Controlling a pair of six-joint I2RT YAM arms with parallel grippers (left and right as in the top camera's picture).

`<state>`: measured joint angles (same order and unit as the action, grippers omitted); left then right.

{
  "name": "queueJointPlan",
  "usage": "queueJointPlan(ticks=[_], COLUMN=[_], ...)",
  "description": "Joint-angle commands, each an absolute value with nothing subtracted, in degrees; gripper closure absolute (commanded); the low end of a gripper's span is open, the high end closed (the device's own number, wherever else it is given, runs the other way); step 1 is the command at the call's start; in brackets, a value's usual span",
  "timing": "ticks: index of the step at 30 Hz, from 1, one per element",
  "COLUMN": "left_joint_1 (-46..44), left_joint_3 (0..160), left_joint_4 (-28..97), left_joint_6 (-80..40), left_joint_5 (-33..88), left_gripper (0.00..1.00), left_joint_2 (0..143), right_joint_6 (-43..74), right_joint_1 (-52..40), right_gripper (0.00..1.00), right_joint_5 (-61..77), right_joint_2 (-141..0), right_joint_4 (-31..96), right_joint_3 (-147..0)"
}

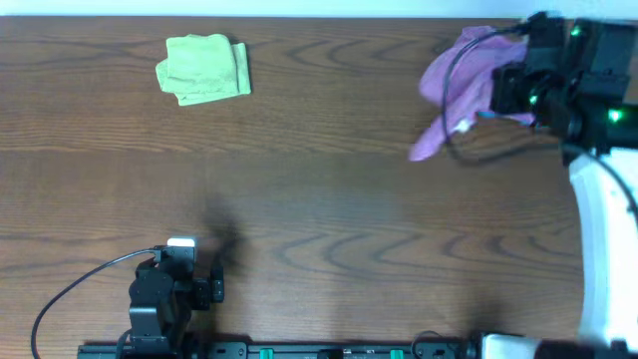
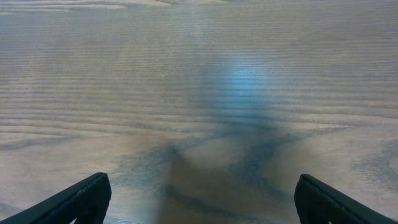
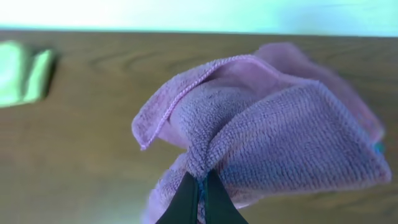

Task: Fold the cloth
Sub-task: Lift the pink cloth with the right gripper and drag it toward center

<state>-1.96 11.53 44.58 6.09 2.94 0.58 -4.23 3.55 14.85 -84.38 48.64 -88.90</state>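
A crumpled purple cloth [image 1: 461,88] hangs at the far right of the table, and my right gripper [image 1: 503,92] is shut on it. In the right wrist view the fingers [image 3: 200,182] pinch a bunched fold of the purple cloth [image 3: 273,130], which is lifted off the wood. A folded light green cloth [image 1: 204,68] lies flat at the far left, also seen in the right wrist view [image 3: 22,73]. My left gripper [image 1: 179,261] is open and empty near the front edge; its fingers [image 2: 199,196] frame bare wood.
A black cable [image 1: 75,284] trails from the left arm along the front left. The white forearm of the right arm [image 1: 603,249] reaches along the right edge.
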Motion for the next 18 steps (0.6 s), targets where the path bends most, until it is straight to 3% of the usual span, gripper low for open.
queueJointPlan(ticks=[1,8,18], left_joint_1=[-1.7,-1.7,-1.7], left_joint_3=[10.3,10.3,10.3], left_joint_4=[46.5,46.5,46.5], left_joint_6=[6.9,6.9,6.9], left_joint_5=[2.5,2.5,2.5], left_gripper=[0.05,0.05,0.05], left_joint_2=[0.2,0.2,0.2], right_joint_6=[-6.3,-3.8,4.1], right_joint_1=[-1.5,-18.8,-36.9], right_gripper=[0.99,0.99,0.99], right_joint_5=[15.5,17.0,16.8], right_joint_2=[-80.3,-75.4,-75.3], right_joint_4=[52.8,64.7,66.9], right_joint_3=[-89.6,-89.6,-89.2])
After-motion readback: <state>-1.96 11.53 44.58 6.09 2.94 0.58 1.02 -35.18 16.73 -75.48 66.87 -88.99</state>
